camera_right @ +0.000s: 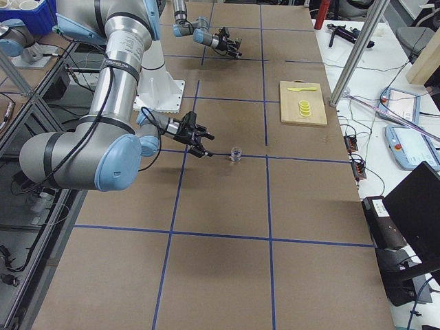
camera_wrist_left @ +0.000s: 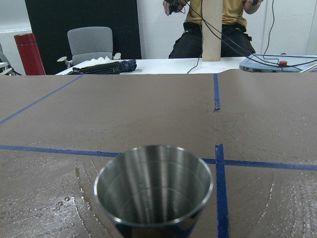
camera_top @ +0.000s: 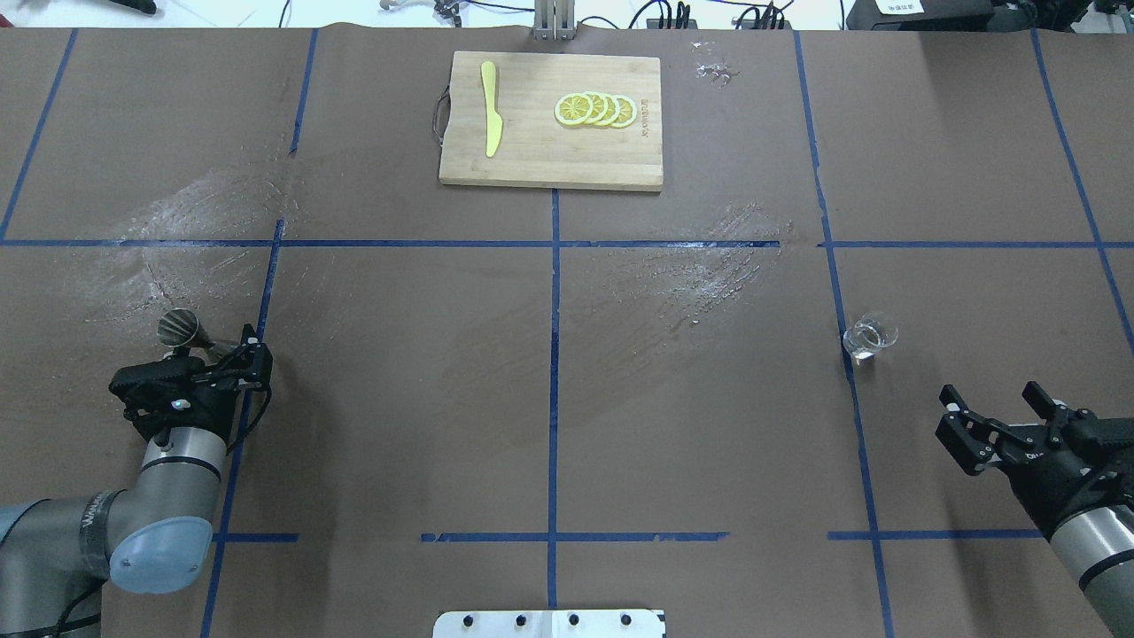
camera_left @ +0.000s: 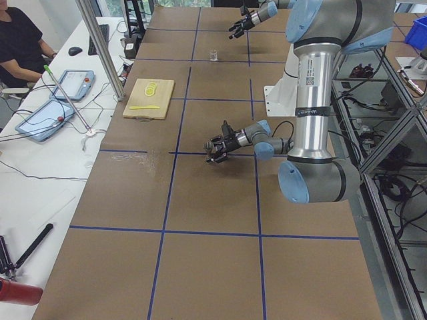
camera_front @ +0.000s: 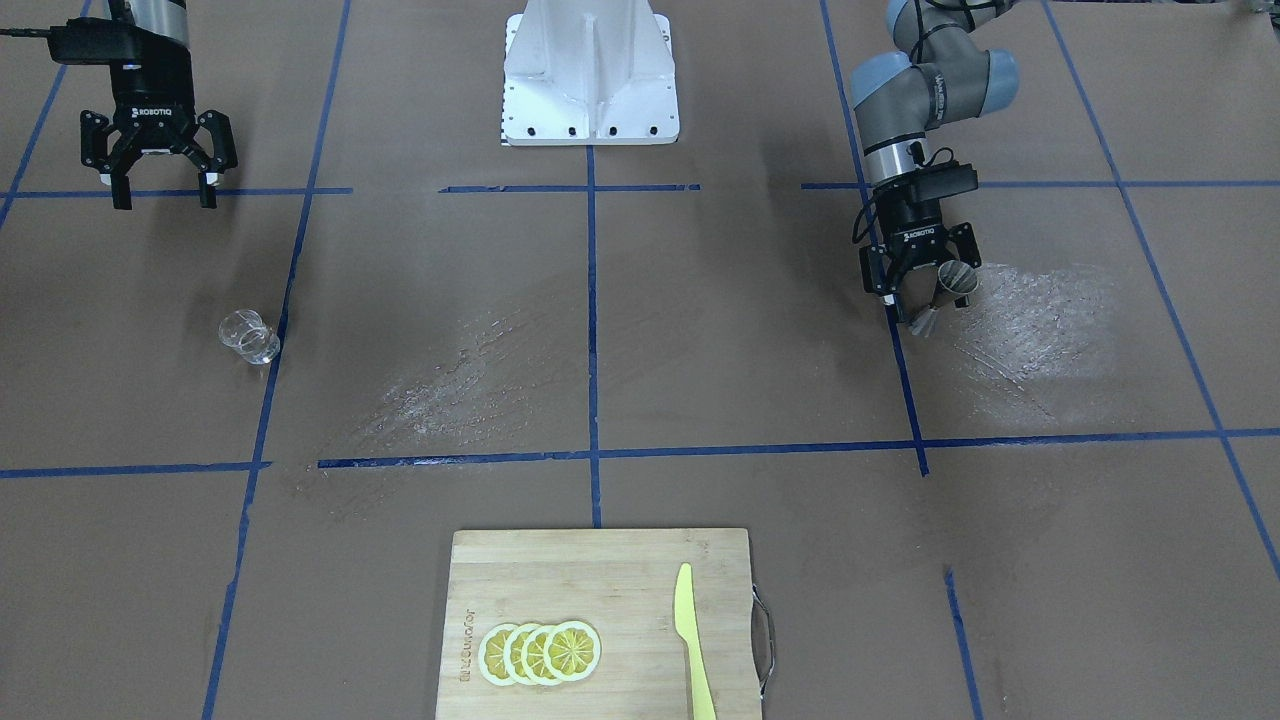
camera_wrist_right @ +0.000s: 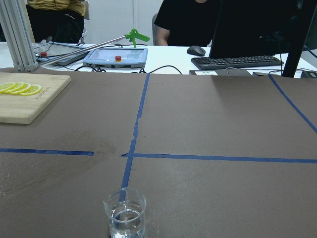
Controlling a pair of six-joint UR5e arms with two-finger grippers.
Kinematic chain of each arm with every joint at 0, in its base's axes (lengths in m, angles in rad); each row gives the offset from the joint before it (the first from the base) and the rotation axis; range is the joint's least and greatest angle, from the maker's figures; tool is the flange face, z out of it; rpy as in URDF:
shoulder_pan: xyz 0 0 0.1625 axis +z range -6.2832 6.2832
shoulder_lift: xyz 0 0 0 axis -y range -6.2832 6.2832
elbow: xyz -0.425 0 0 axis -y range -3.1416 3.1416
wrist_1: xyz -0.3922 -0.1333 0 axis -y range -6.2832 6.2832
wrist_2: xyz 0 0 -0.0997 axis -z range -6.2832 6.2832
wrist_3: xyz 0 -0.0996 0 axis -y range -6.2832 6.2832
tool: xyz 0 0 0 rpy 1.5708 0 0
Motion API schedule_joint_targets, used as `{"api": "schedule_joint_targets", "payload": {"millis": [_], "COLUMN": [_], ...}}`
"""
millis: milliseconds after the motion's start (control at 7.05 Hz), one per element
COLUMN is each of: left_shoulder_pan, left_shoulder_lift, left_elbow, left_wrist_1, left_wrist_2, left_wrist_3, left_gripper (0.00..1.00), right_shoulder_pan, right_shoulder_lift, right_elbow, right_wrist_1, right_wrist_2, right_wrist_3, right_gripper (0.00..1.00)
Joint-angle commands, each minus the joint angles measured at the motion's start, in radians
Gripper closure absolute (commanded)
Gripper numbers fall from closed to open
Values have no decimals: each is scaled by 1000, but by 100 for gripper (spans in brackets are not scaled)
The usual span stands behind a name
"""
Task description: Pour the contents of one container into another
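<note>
The clear glass tumbler (camera_front: 250, 335) stands upright on the brown table, with a little clear liquid showing in the right wrist view (camera_wrist_right: 125, 217). My right gripper (camera_front: 160, 195) hangs open, set back from the tumbler (camera_top: 870, 337) toward the robot's side and holding nothing. The steel jigger (camera_front: 945, 295) stands upright on the table; its cup (camera_wrist_left: 153, 186) looks empty in the left wrist view. My left gripper (camera_front: 928, 303) is low at the table and open, with a finger on either side of the jigger (camera_top: 183, 330) and a visible gap.
A bamboo cutting board (camera_front: 560, 570) with lemon slices (camera_front: 540, 652) and a yellow knife (camera_front: 692, 640) lies at the table's operator-side edge. Wet streaks (camera_front: 1040, 320) mark the paper beside the jigger and at mid-table. The white robot base (camera_front: 590, 75) stands between the arms.
</note>
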Motion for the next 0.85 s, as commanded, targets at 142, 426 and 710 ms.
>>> {"api": "schedule_joint_targets", "payload": {"millis": [142, 426, 710], "left_shoulder_pan": [-9, -16, -14], "left_shoulder_lift": [12, 20, 34], "left_elbow": [-18, -24, -24], "left_wrist_1": [0, 0, 0], "left_wrist_2": [1, 1, 1], "left_wrist_3": [4, 4, -4], "left_gripper": [32, 40, 72], "right_shoulder_pan": [-7, -10, -14], "right_shoulder_lift": [6, 6, 6], "right_elbow": [-2, -2, -2], "right_wrist_1": [0, 0, 0], "right_wrist_2": [-5, -5, -5], "right_wrist_3": [1, 1, 1], "right_gripper": [0, 0, 0]}}
